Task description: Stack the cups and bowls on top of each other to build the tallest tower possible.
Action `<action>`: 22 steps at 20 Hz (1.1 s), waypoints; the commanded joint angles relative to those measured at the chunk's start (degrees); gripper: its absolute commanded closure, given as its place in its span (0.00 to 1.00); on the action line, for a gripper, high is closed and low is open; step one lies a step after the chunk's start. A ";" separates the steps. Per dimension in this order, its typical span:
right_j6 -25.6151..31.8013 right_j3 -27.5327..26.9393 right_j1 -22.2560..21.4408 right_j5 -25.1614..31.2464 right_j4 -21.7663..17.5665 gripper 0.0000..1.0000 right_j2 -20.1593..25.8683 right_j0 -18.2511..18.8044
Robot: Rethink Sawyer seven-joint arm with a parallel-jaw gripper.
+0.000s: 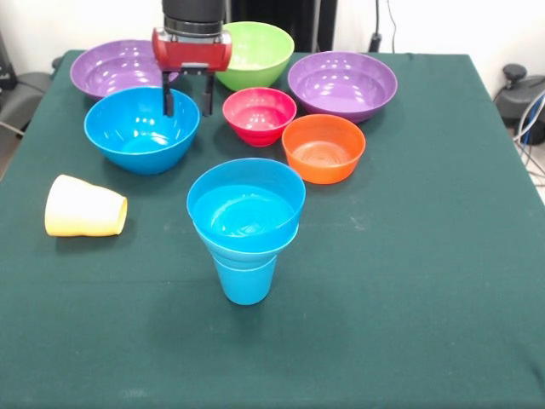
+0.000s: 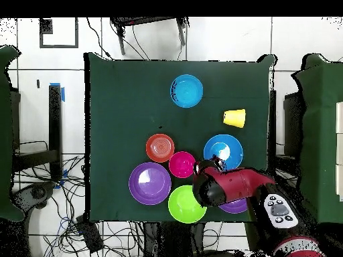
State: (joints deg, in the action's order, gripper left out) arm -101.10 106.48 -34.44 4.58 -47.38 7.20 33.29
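The tower stands at the table's middle: a sky-blue cup [image 1: 245, 279] upright with blue bowls [image 1: 246, 209] nested in its mouth; it also shows in the overhead view [image 2: 186, 91]. The pale yellow cup [image 1: 85, 207] lies on its side at the left, also seen from overhead [image 2: 234, 118]. My gripper [image 1: 187, 109] is open and empty, hanging over the far right rim of a loose blue bowl [image 1: 136, 143] [image 2: 223, 150]. Around it sit two purple bowls [image 1: 111, 68] [image 1: 342, 85], a lime green bowl [image 1: 260, 51], a pink-red bowl [image 1: 260, 115] and an orange bowl [image 1: 324, 149].
The red arm [image 2: 234, 187] reaches in over the table's edge and covers most of one purple bowl in the overhead view. The other bowls cluster close together on the robot's side of the green cloth [image 1: 409, 256].
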 commanded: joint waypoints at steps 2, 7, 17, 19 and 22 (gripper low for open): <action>-2.73 -0.25 2.07 0.30 0.40 0.00 6.89 -0.10; -2.43 -0.77 1.92 0.27 -0.21 1.00 6.98 -0.03; -2.46 -1.64 2.19 0.05 -0.57 1.00 6.58 -0.43; -2.54 -1.89 2.18 0.04 -0.56 1.00 6.36 -0.64; -2.45 -2.41 2.18 0.42 -0.56 1.00 5.97 -0.89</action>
State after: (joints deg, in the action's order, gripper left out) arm -101.10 106.48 -34.30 4.59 -47.38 8.96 33.57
